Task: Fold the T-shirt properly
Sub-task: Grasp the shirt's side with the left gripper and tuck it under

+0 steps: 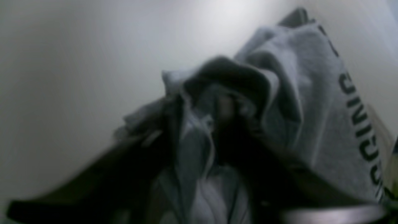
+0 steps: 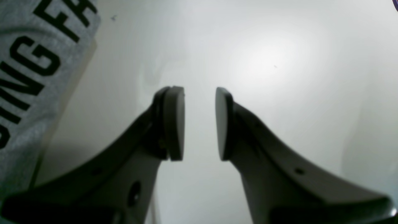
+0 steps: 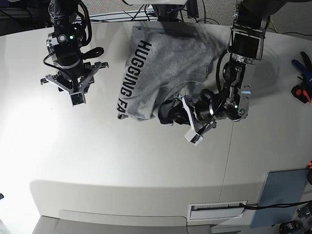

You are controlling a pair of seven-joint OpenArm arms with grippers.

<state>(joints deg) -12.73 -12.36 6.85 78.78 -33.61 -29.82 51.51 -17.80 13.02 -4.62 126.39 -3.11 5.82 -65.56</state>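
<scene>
T-shirt (image 3: 165, 68): soft, limp, light; bunched near desk (image 3: 122, 165) far edge, lettering up. Best taken at hem or sleeve. Left gripper (image 3: 187, 114) buried in folds, closure unclear; right gripper (image 2: 200, 123) apart, empty.

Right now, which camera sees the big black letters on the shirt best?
The base view: the whole line of lettering runs down the T-shirt. The right wrist view catches only a few large letters at its edge; the left wrist view shows them blurred along one fold.
</scene>
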